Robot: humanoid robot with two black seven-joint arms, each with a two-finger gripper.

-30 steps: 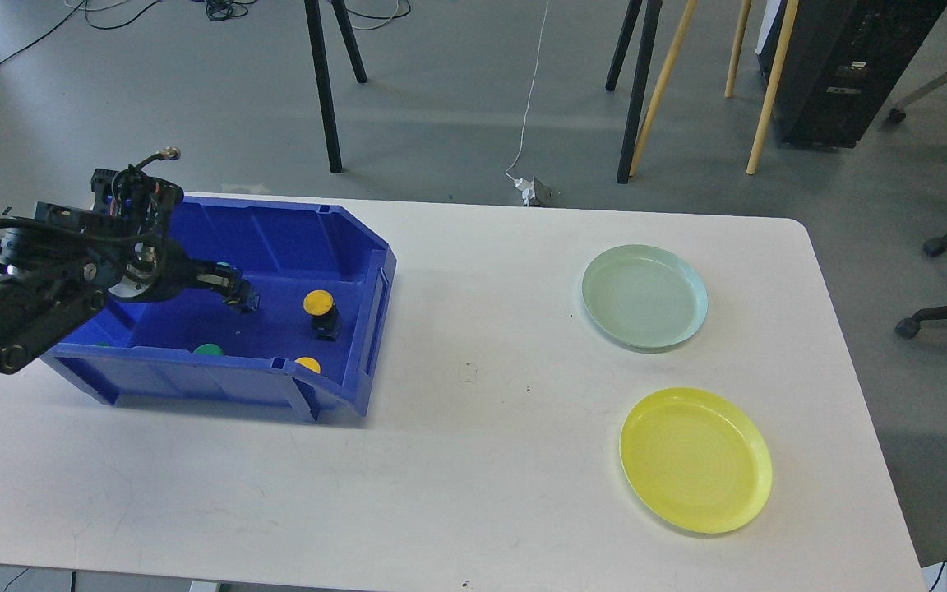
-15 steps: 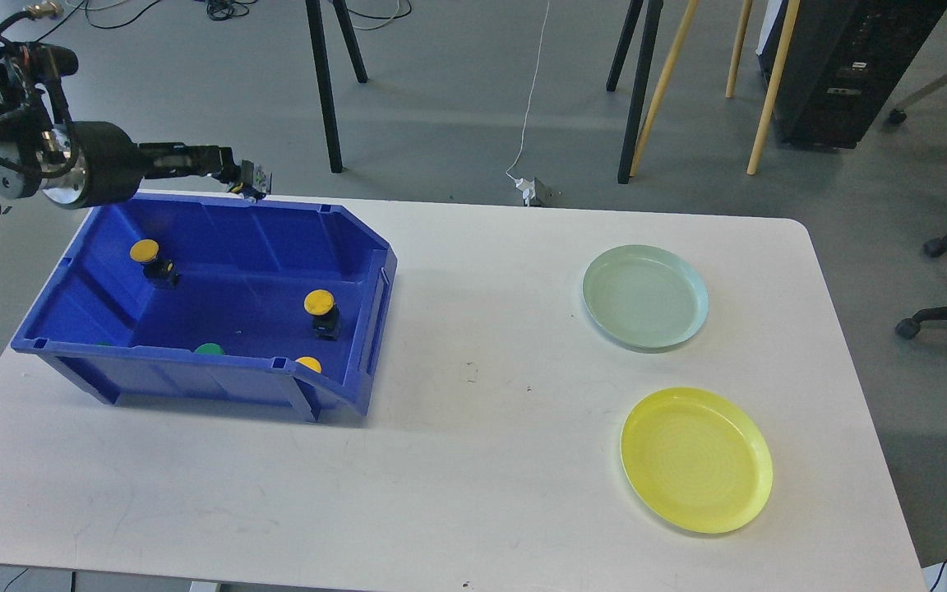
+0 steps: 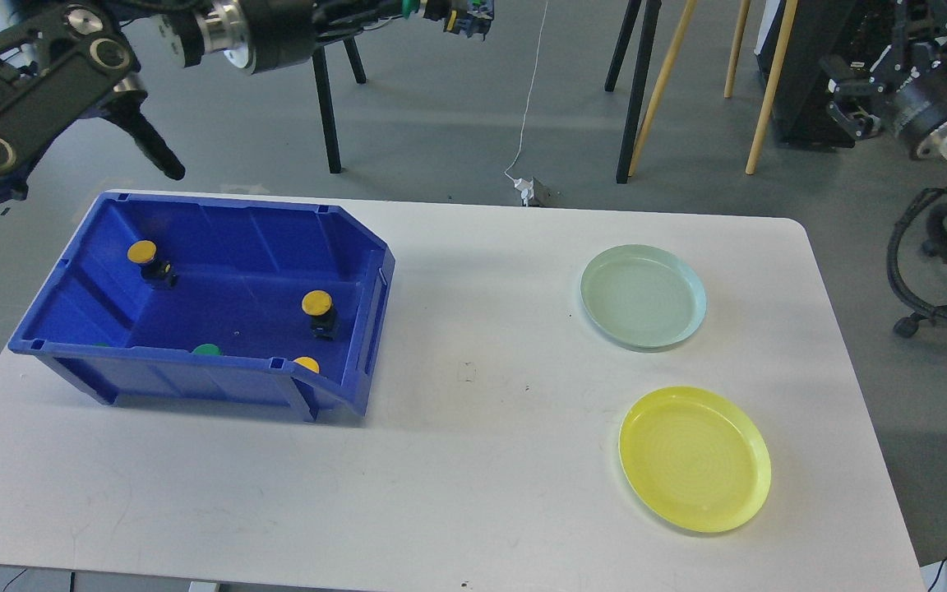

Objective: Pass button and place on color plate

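Note:
My left arm is raised high above the table. Its gripper (image 3: 459, 13) sits at the top edge of the head view and looks shut on a small green-capped button (image 3: 409, 8). The blue bin (image 3: 358, 247) at the table's left holds yellow buttons (image 3: 143, 252) (image 3: 317, 302) (image 3: 306, 363) and a green button (image 3: 207, 349). A pale green plate (image 3: 643, 296) and a yellow plate (image 3: 694, 458) lie empty at the right. My right arm enters at the upper right. Its gripper (image 3: 850, 90) is dark, and I cannot tell its fingers apart.
Chair and table legs stand on the floor behind the table. A black cabinet (image 3: 819, 74) is at the back right. A bare stretch of white table (image 3: 482, 345) lies between the bin and the plates.
My left gripper has risen out of the bin and swung up and to the right, to the top of the view. My right arm has come into view at the upper right.

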